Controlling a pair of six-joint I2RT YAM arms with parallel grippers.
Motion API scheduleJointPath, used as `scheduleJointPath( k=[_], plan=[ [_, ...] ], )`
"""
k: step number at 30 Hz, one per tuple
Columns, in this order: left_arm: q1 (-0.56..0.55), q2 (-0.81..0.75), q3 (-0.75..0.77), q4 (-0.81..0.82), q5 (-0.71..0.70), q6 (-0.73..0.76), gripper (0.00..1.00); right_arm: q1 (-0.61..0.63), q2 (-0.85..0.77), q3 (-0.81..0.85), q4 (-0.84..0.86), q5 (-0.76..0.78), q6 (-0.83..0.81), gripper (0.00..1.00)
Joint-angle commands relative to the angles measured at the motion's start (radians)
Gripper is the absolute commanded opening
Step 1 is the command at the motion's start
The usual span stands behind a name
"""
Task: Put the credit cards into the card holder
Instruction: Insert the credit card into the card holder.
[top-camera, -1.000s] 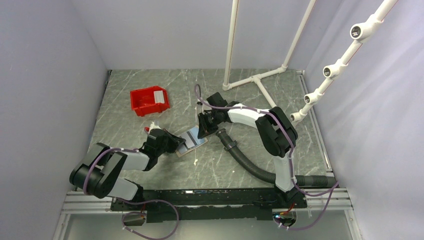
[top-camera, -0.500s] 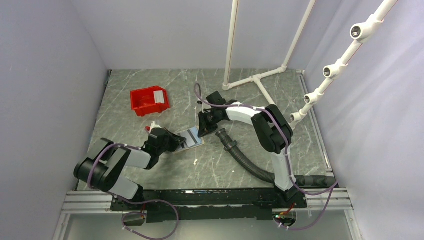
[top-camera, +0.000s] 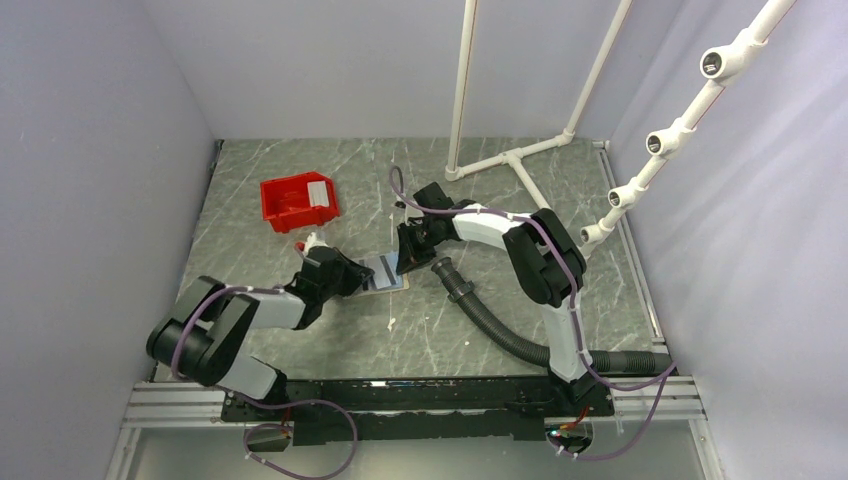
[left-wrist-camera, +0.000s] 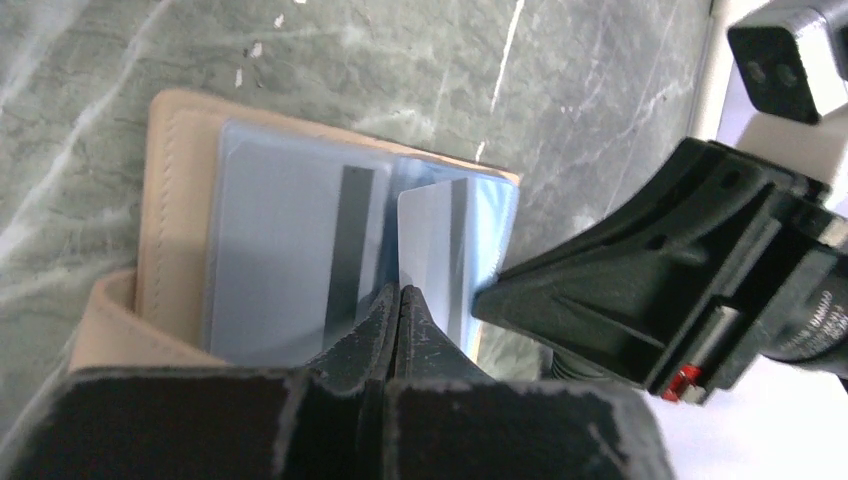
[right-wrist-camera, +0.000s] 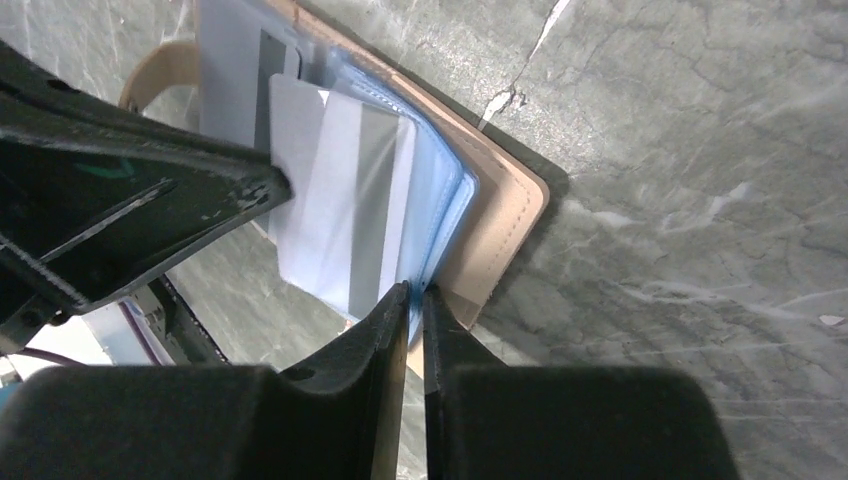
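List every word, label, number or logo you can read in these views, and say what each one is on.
Nothing can be read.
Right wrist housing: white lettering, too blurred to read.
White label on the red bin: too small to tell whether it has print.
Whitish card and blue-grey card: only grey stripes show, no print.
Card holder: stitching only, no logo visible.
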Motion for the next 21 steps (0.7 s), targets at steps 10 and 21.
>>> scheduleJointPath(
  k=[10,21],
  plan=[
    [0.140,0.073,0.023,0.026,0.469,0.085,0.00,-0.012,0.045,0.082,0.030,-0.054,0.010,0.27],
    [0.186,0.156,0.083,0.018,0.574,0.126,0.00,-0.013,0.092,0.123,0.010,-0.102,-0.038,0.19]
  ],
)
